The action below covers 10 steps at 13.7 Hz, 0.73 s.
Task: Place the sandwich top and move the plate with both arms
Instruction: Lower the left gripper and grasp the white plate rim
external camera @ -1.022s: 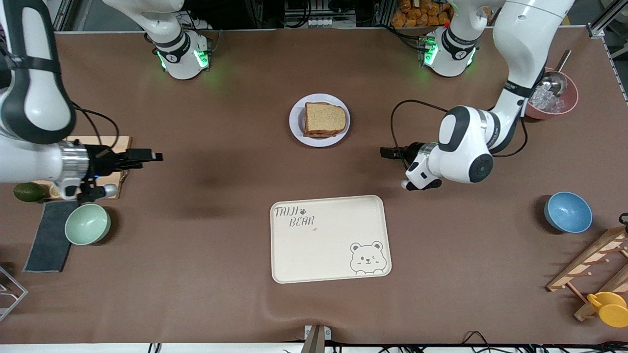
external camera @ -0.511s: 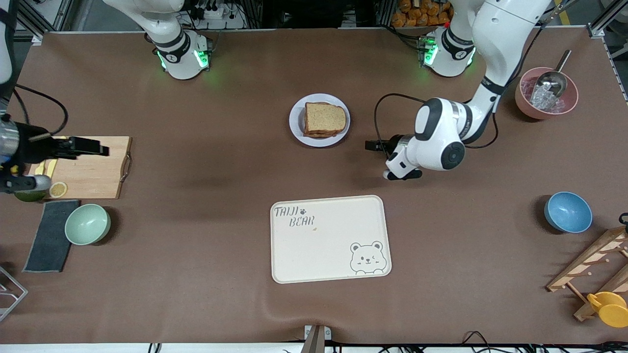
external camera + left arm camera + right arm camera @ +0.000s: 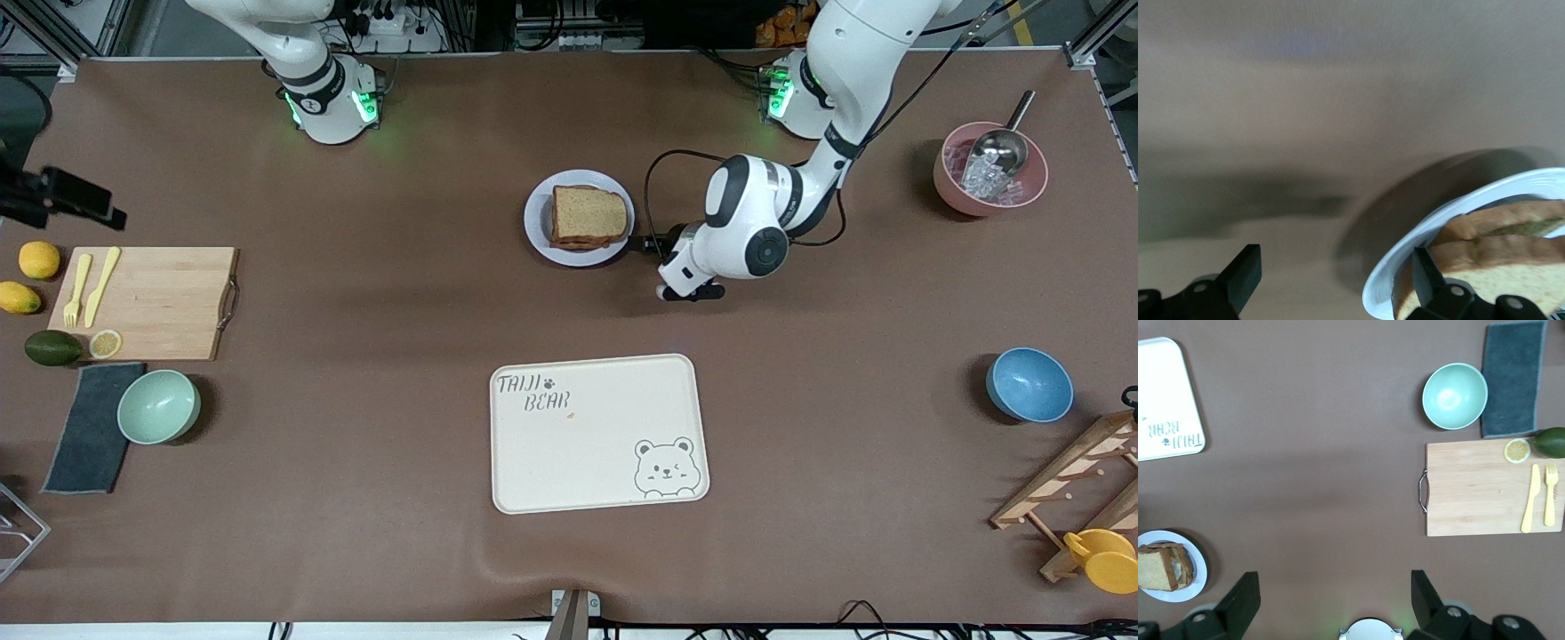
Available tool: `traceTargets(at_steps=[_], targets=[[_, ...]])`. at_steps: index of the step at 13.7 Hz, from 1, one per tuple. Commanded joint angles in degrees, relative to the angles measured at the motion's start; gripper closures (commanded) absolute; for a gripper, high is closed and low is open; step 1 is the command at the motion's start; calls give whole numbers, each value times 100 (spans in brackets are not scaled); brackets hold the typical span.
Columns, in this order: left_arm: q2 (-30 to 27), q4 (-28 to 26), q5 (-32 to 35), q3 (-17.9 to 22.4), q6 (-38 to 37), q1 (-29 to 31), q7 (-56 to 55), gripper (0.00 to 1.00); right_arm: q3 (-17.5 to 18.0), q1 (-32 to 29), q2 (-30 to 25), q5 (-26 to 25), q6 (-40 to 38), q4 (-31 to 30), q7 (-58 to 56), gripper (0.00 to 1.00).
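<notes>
Brown wholemeal bread slice [image 3: 587,214] already stacked on round pale lavender plate [image 3: 536,233], mid-surface; left claw [image 3: 642,242] released at plate rim, may nudge the stack; right claw [image 3: 76,197] released, aloft over surface's edge, waiting.

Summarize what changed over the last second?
The left gripper, jaws open, moved in to the plate's rim. The right gripper, jaws open, swung off the cutting board toward the table edge. Nothing taken or released; sandwich top, plate and tray stayed put.
</notes>
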Motion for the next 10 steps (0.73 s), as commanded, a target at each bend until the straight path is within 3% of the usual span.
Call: traceTargets(at_steps=[1,4,10], targets=[[91,-125,-99,36,110,-91,-11,0,14,4,-485,-48,27,-192,43,0],[30,-257,-90,27,110,-108,-2,0,49,91,-863,-57,167,-604,95,0],[-31,-249,-90,27,110,-205,-55,0,49,355,-802,-144,598,-939,113,0]])
